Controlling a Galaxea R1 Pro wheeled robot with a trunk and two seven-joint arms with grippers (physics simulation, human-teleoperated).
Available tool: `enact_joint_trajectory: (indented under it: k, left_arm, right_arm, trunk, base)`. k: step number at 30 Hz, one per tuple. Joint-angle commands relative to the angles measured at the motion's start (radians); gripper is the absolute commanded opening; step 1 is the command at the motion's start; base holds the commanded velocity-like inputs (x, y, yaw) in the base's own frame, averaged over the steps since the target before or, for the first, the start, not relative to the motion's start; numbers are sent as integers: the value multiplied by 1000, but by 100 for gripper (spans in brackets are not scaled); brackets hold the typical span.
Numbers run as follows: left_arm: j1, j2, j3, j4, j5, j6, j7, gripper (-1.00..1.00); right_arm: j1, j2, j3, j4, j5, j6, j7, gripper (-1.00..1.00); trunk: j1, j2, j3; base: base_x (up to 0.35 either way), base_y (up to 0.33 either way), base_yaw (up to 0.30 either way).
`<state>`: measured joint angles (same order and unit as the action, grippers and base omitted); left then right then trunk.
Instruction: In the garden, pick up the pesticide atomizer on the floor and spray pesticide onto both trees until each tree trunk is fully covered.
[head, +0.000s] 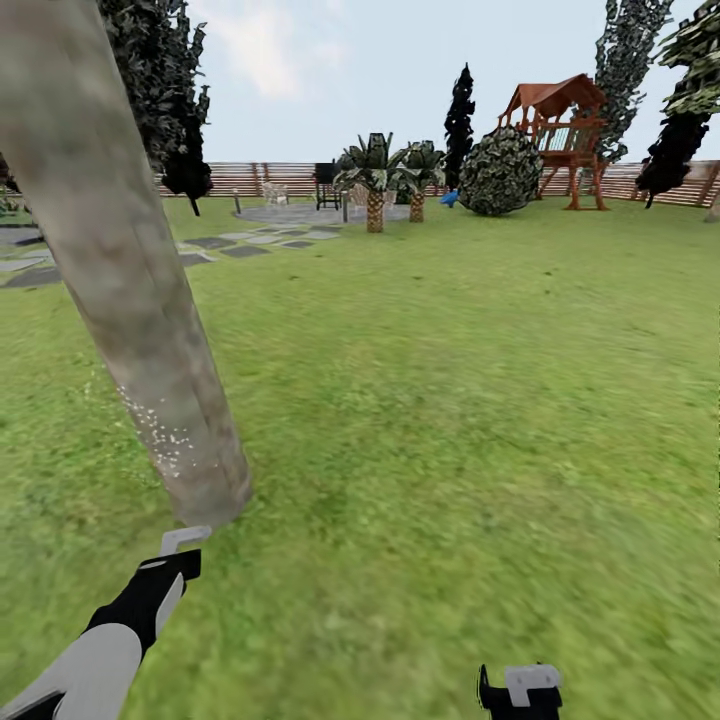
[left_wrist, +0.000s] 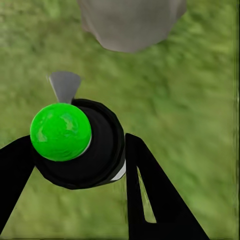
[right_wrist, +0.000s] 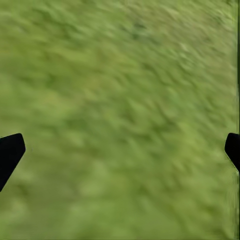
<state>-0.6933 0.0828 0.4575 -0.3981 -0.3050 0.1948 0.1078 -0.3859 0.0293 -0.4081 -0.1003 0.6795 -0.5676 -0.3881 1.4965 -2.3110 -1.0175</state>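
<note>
The pesticide atomizer (left_wrist: 82, 150) sits clamped between the jaws of the left gripper (left_wrist: 75, 165), a black round bottle whose top shows bright green in the left wrist view, with a grey nozzle (left_wrist: 65, 85) sticking out toward the tree trunk (left_wrist: 131, 22). In the head view the bottle itself is hard to make out; only a pale grey piece shows at the end of the left gripper (head: 180, 548), just beside the foot of the tree trunk (head: 120, 270). The trunk leans, mottled grey-brown, rising from the lawn (head: 450, 400) toward the upper left corner of the view. A scatter of whitish specks, the pesticide (head: 160, 425), lies on its lower part.

The right gripper (right_wrist: 120, 150) hangs over bare grass with its jaws spread wide, nothing between them.

Farther off, stone slabs (head: 240, 245) run across the lawn's left side, two palm plants (head: 390, 180) stand near them, and a wooden playhouse (head: 560, 130) stands before the slatted fence (head: 280, 178).
</note>
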Motion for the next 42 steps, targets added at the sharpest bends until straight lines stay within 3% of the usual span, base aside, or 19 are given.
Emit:
enact_joint_trajectory:
  k: [1,12,26,42]
  left_arm:
    - [0,0,1,0,0,0,0,-100]
    - [0,2,1,-1,0,0,0,-100]
    - [0,0,1,-2,0,0,0,-100]
    - [0,0,1,-2,0,0,0,-100]
  right_arm:
    - [1,-1,0,-1,0,0,0,100]
    - [0,0,0,-1,0,0,0,100]
    - [1,0,0,-1,0,0,0,100]
    - [0,0,0,-1,0,0,0,100]
  trunk:
    - [0,0,0]
    - [0,0,0]
    - [0,0,0]
    - [0,0,0]
  base:
    - [1,-273,9]
    - [46,-267,19]
    - [254,-177,261]
    - [79,-263,90]
